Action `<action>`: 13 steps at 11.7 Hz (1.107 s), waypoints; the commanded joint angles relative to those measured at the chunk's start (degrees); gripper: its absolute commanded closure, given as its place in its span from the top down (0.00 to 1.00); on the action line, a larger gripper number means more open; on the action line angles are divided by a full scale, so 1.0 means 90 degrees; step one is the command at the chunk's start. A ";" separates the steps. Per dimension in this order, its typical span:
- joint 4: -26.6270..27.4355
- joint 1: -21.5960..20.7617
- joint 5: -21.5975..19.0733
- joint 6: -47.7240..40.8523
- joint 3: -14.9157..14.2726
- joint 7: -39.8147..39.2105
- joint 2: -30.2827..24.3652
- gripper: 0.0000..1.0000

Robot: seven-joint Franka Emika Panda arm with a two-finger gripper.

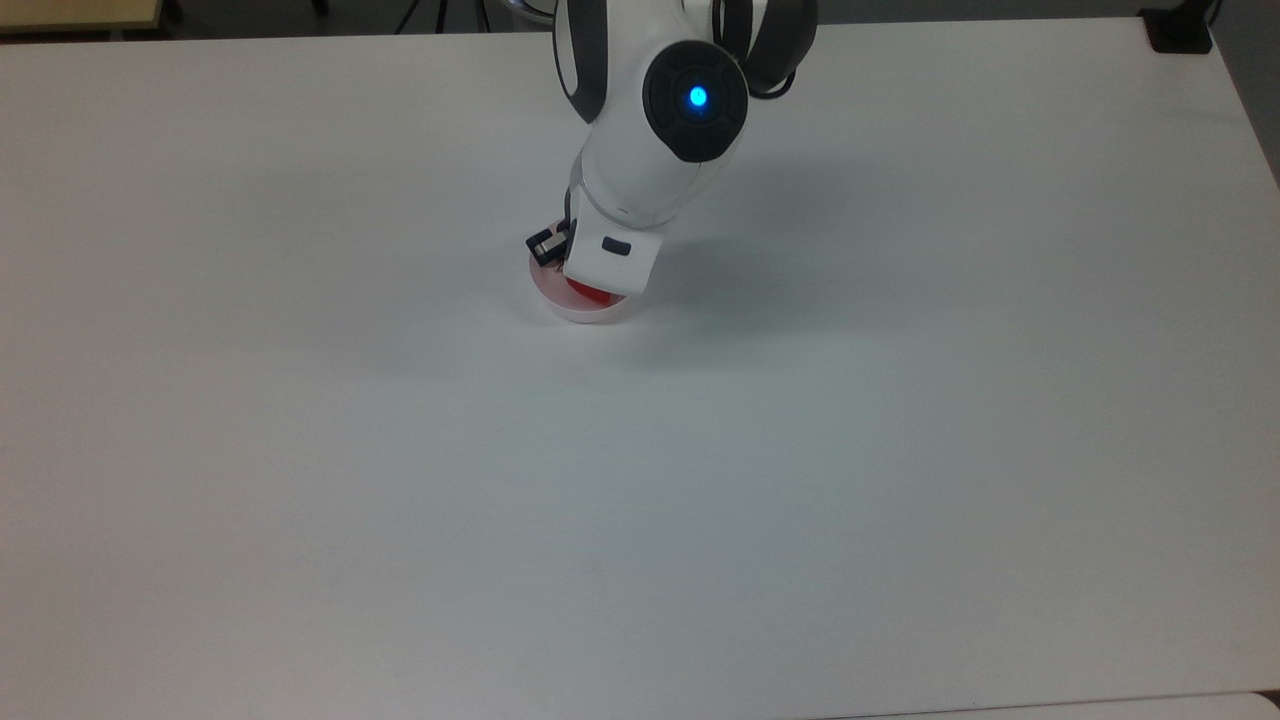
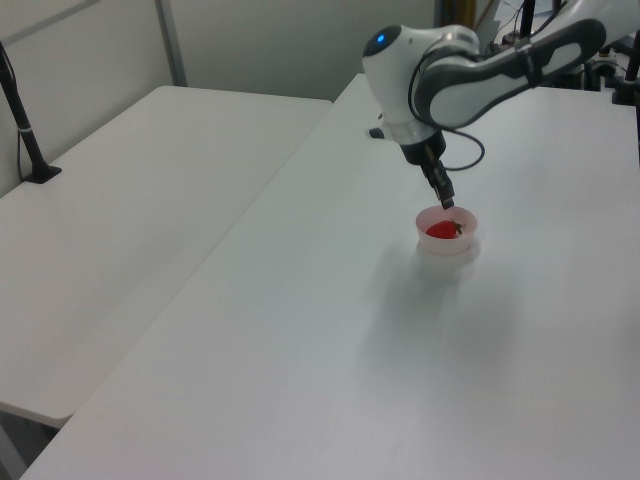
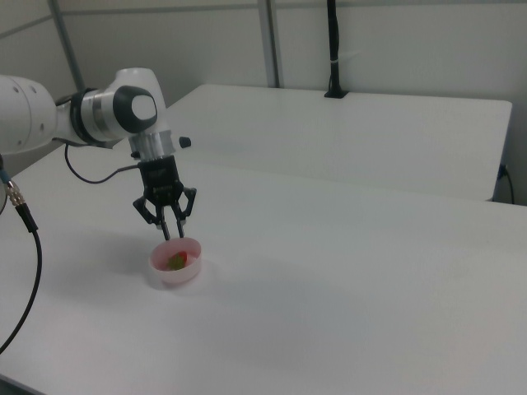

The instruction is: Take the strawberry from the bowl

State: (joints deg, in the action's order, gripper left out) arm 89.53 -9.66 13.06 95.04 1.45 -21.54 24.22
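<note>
Strawberry lying sideways in bowl

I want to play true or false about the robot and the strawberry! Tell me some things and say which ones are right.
1. The strawberry lies inside the pink bowl. True.
2. The gripper is holding the strawberry up in the air. False: it hangs just above the bowl with nothing between its fingers, and the strawberry lies in the bowl.
3. The bowl stands on a white table. True.
4. The bowl has tipped over on its side. False: it stands upright on its base.
5. A second strawberry lies on the table beside the bowl. False: the one in the bowl is the single strawberry to be seen.
</note>
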 commanded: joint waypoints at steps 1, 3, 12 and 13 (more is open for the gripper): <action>-0.0163 -0.0089 -0.0201 -0.0306 -0.0317 -0.0419 -0.0103 0.32; -0.0056 -0.0099 -0.0201 -0.0248 -0.0337 -0.0410 -0.0074 0.55; 0.0765 -0.0197 -0.0942 0.1539 -0.0337 0.3480 -0.0025 0.76; 0.0774 -0.0235 -0.0943 0.1578 -0.0337 0.3796 -0.0034 0.76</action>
State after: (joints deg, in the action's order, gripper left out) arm 94.79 -10.25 6.12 107.38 -0.60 4.47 25.54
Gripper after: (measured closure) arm 0.238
